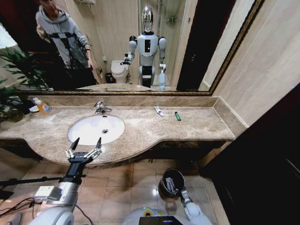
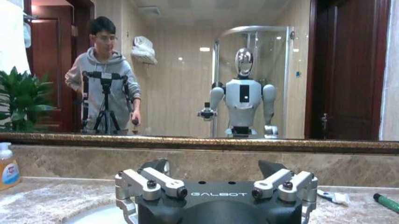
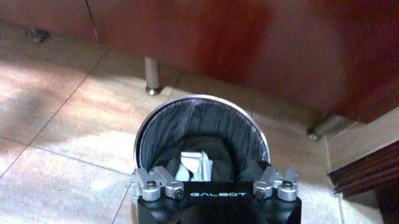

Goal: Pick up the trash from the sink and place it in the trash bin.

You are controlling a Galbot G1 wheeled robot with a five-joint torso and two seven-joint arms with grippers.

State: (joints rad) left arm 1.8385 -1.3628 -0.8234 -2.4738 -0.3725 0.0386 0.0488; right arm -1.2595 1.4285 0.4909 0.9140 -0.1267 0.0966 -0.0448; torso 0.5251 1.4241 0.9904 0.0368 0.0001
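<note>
Marble counter with the white sink (image 1: 96, 129), the trash bin (image 1: 172, 180) on the floor tiles below.
The left gripper (image 1: 84, 145) hovers at the counter's front edge, fingers spread apart; the right gripper (image 3: 215, 173) hangs over the bin, where pale trash (image 3: 194, 167) lies; its fingers are apart.

The one word that can be read is "GALBOT", in pale capitals on the dark body of the left gripper (image 2: 215, 179) and again on the right gripper (image 3: 215, 179), while the label on the soap bottle (image 2: 7, 169) at nine o'clock is too small to read.
</note>
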